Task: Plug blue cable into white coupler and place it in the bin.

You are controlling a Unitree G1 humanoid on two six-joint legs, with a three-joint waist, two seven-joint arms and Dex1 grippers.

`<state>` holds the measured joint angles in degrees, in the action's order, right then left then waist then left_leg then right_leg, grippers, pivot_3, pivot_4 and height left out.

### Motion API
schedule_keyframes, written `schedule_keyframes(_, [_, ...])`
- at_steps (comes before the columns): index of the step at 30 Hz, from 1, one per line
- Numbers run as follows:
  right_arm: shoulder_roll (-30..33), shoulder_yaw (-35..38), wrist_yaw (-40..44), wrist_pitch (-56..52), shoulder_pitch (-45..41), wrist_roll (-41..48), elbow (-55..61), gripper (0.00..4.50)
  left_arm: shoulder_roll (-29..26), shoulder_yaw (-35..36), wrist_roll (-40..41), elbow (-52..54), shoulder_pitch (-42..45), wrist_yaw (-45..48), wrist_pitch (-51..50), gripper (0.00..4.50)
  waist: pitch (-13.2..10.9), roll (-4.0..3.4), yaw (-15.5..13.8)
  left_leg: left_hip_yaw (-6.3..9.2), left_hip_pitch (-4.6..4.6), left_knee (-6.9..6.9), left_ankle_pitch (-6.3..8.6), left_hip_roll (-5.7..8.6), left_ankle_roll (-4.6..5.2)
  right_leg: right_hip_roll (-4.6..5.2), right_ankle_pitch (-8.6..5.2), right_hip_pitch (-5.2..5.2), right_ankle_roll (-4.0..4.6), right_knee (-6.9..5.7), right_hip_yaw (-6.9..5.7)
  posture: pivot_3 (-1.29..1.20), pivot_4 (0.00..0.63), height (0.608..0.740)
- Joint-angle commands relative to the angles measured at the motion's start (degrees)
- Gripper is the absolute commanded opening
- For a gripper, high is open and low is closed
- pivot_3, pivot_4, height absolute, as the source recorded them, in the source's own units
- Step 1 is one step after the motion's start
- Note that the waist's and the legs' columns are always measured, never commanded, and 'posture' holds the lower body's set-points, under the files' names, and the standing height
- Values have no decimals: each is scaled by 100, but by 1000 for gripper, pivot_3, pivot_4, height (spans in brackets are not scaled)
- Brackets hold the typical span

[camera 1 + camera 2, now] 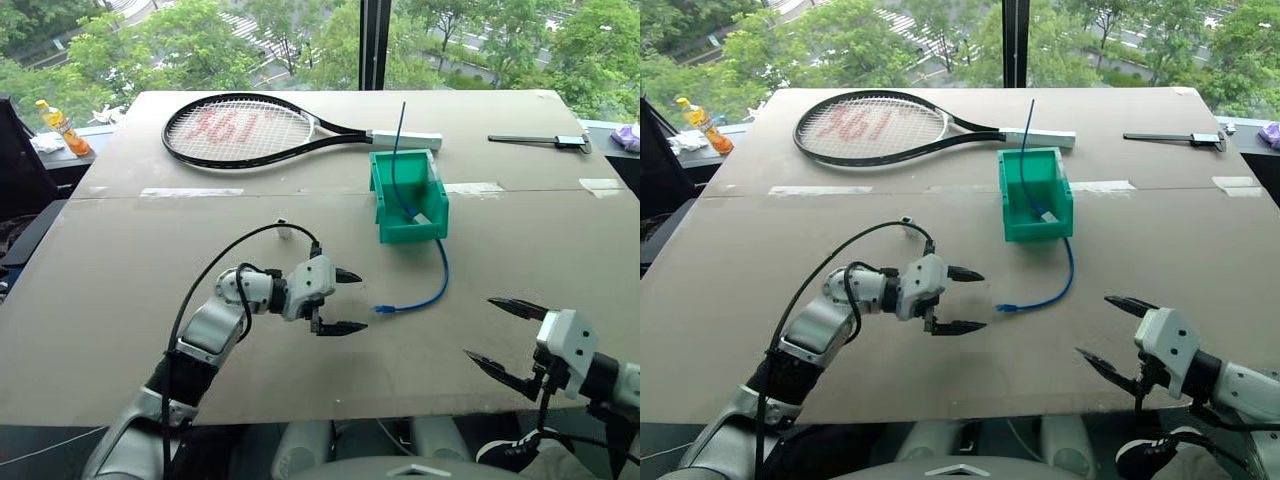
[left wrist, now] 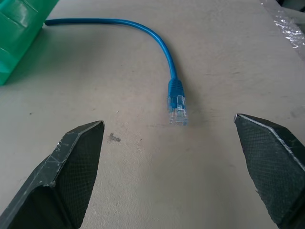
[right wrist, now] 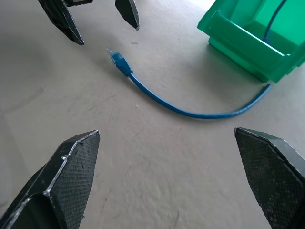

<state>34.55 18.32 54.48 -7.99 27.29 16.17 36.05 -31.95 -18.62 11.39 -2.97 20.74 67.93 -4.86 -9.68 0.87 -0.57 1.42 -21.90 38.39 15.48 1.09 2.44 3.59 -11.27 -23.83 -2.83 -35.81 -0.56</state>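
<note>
Nearest us, the right end effector (image 1: 505, 334) hangs low over the front edge of the surface (image 1: 120, 300), its fingers spread wide and grasping nothing. Further in, the left end effector (image 1: 347, 301) is likewise released and empty, aimed across at the clear plug of the blue cable (image 2: 177, 109), which lies just beyond its fingertips. That cable curves along the surface and out of sight at the base of the bin (image 1: 382, 205), where a second, straighter blue cable stands out of the top. We can make out a small white piece inside the bin that may be the white coupler, but we cannot be sure. We judge the step in hand to be picking up the plug end: the left end effector should straddle the boot behind the plug and close.
</note>
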Motion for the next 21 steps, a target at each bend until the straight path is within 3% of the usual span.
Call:
schedule_keyframes(1, [-13, 149, -157, 263, 118, 51, 329, 4500, 121, -123, -172, -243, 163, 106, 288, 3966, 0, 0, 2, -2, 1, 0, 0, 0, 0, 0, 0, 0, 0, 0, 2, 0, 150, 740])
schedule_keyframes(2, [-34, 122, -219, 257, 162, 35, 372, 4500, 191, -183, -219, -355, 217, 139, 349, 3901, 0, -1, -15, 0, 1, 0, 0, 0, 0, 0, 0, 0, 0, 0, 2, 0, 150, 740])
schedule_keyframes(4, [-60, 59, -356, 208, 222, 13, 482, 4500, 289, -267, -271, -520, 292, 212, 453, 3272, 1, -1, -34, 3, 0, 0, 0, -1, 0, 0, 0, 0, 1, 0, -1, 0, 150, 740])
schedule_keyframes(10, [-124, -93, -827, -238, 241, 90, 845, 4500, 439, -296, -345, -747, 393, 354, 662, 106, 1, 0, -35, 6, -4, 1, 0, 2, 0, 4, 0, 0, 2, 1, -3, 0, 150, 740])
schedule_keyframes(15, [-309, -319, -1255, -770, 254, 279, 1035, 4500, 562, -213, -194, -715, 404, 480, 712, 19, 1, 0, -37, 7, -5, 0, 0, 2, 0, 5, 0, 0, 2, 1, -4, 0, 150, 740])
schedule_keyframes(18, [-651, -427, -1732, -1546, 251, 1014, 1331, 4500, 702, 25, 153, -488, 383, 529, 817, 19, 1, 0, -34, 10, -7, 0, 0, 1, 0, 6, 0, -1, 2, 1, -5, 0, 150, 740])
schedule_keyframes(21, [-1075, -425, -2499, -2543, 303, 2296, 1558, 4500, 947, 292, 438, -275, 477, 416, 1173, 19, 1, 1, -34, 19, -11, 2, 0, -1, 0, 25, 2, -3, 7, 1, -7, 0, 150, 740])
